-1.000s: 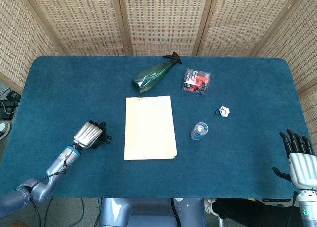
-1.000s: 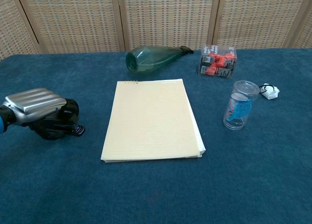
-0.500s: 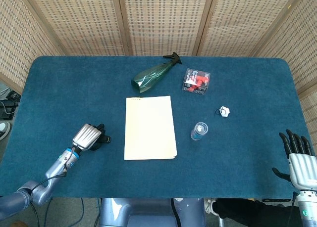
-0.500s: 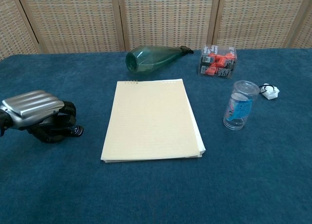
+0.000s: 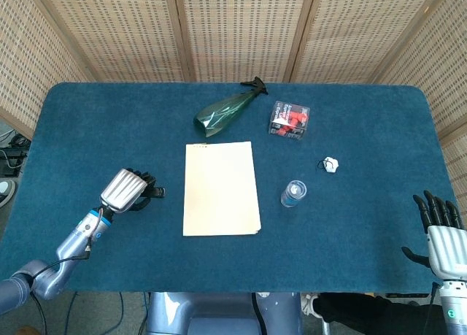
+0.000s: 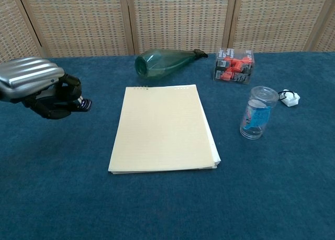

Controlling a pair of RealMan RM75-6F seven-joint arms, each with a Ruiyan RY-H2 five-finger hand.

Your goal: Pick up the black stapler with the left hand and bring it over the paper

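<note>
My left hand (image 5: pixel 125 191) (image 6: pixel 37 88) grips the black stapler (image 6: pixel 74 101) (image 5: pixel 151 195) and holds it lifted above the blue cloth, left of the paper. Only the stapler's front end shows past the curled fingers. The cream paper pad (image 5: pixel 220 188) (image 6: pixel 164 127) lies flat in the middle of the table. My right hand (image 5: pixel 441 233) hangs at the table's near right corner with its fingers spread and nothing in it.
A green glass bottle (image 5: pixel 224 112) (image 6: pixel 163 61) lies on its side behind the paper. A clear box of red and black parts (image 5: pixel 289 120) (image 6: pixel 235 65), a small plastic bottle (image 5: pixel 293 193) (image 6: pixel 257 112) and a small white object (image 5: pixel 331 164) (image 6: pixel 289 97) sit to the right.
My left hand has risen off the cloth with the stapler in its grip and shifted slightly toward the back of the table. The right hand has stayed put.
</note>
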